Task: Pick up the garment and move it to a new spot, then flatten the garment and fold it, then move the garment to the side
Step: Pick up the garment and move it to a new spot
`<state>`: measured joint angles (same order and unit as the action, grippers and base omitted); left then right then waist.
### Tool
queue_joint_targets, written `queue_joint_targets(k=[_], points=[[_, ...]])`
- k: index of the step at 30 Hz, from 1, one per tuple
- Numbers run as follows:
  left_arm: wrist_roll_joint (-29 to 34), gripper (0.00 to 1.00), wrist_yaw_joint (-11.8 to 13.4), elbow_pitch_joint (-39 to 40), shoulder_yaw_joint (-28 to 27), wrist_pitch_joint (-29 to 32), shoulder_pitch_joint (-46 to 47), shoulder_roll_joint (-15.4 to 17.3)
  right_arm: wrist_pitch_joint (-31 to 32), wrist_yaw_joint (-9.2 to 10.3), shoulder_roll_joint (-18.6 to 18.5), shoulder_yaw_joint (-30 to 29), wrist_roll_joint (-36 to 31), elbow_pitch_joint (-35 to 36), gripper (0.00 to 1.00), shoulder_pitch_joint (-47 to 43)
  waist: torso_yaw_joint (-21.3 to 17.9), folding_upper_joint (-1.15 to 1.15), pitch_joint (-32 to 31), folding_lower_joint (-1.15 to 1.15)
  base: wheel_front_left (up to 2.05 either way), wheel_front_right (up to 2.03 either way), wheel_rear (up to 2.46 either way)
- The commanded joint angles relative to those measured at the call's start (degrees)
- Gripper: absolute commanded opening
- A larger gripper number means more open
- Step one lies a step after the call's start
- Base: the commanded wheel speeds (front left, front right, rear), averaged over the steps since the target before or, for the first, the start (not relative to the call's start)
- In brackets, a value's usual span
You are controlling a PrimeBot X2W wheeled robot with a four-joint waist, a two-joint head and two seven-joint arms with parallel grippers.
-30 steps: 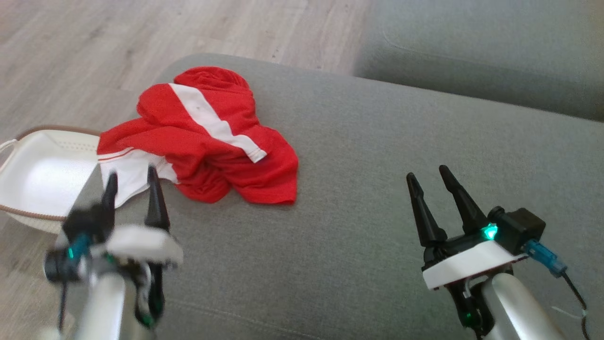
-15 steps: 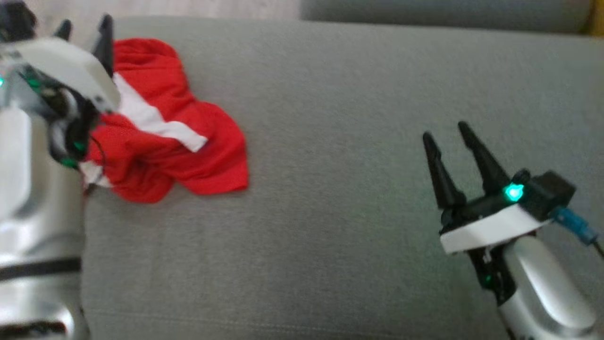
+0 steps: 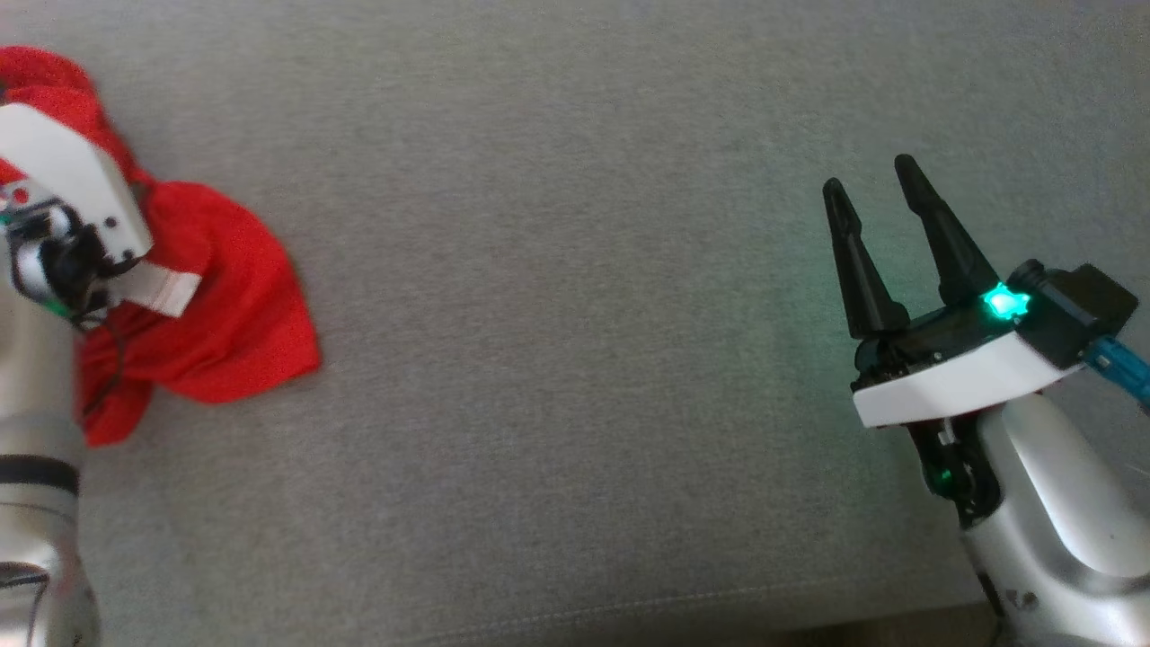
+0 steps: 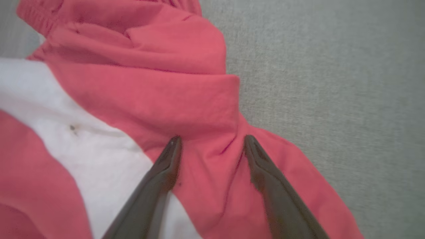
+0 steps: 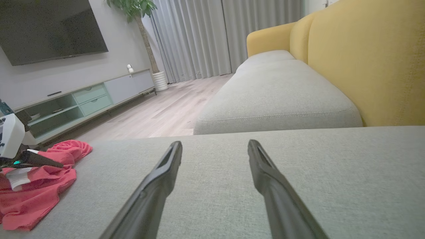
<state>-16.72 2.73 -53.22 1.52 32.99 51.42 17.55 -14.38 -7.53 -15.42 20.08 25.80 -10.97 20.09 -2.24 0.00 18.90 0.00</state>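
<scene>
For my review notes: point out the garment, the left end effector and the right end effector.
garment [image 4: 149, 93]: left wrist view, on the red fold beside the white stripe.
left end effector [image 4: 212, 138]: left wrist view, midway between its open fingertips.
right end effector [image 3: 870, 173]: head view, midway between its open fingertips.

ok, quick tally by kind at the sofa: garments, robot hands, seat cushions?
Crumpled red fabric garment with a white stripe: 1
Dark two-fingered robot hands: 2, left hand and right hand, both open
Grey fabric seat cushions: 2, near cushion and far cushion
Total: 5
</scene>
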Motion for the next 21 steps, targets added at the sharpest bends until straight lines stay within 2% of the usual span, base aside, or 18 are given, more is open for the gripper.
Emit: queue_joint_targets(k=[1,3,4,5,6,11,13,21], points=[[0.8,1.0,0.7,1.5,-1.1,0.0,2.5,4.2,-0.6,0.04,-0.5,0.8,0.4,2.1,1.0,1.0,-2.1,0.0,1.7,0.0,0.0,0.0,0.0],[1.0,1.0,1.2,-0.2,-0.9,0.2,2.7,4.6,-0.6,0.04,-0.4,0.8,0.6,2.2,1.0,1.0,-2.7,0.0,1.8,0.0,0.0,0.0,0.0],[1.1,0.71,1.4,-1.1,-0.8,-0.4,3.0,4.8,-0.6,0.04,-0.4,0.8,0.6,2.2,1.0,1.1,-2.9,0.0,1.9,0.0,0.0,0.0,0.0],[1.5,0.25,1.5,-2.0,-0.5,-1.3,3.4,5.0,-0.6,0.04,-0.3,0.9,0.6,2.3,1.0,1.0,-3.1,0.0,1.9,0.0,0.0,0.0,0.0],[1.6,0.0,1.4,-3.1,-0.4,-2.1,3.8,5.1,-0.6,0.04,-0.1,0.9,0.6,2.1,1.0,1.0,-3.2,0.0,1.8,0.0,0.0,0.0,0.0],[0.9,0.0,-1.0,-8.0,-0.3,-7.6,6.4,5.8,-0.6,0.04,0.9,1.1,0.8,1.5,1.0,0.7,-3.2,0.0,0.3,0.0,0.0,0.0,0.0],[0.9,0.0,-3.1,-9.0,0.1,-9.0,6.6,6.8,-0.6,0.04,1.3,1.1,0.7,1.1,1.0,0.2,-2.6,0.0,-1.6,0.0,0.0,0.0,0.0],[2.9,0.0,-7.7,-7.8,3.8,-13.5,7.9,8.8,-0.6,0.04,3.5,1.4,0.3,-0.8,1.0,-2.3,-1.8,0.0,-10.0,0.0,0.0,0.0,0.0]])
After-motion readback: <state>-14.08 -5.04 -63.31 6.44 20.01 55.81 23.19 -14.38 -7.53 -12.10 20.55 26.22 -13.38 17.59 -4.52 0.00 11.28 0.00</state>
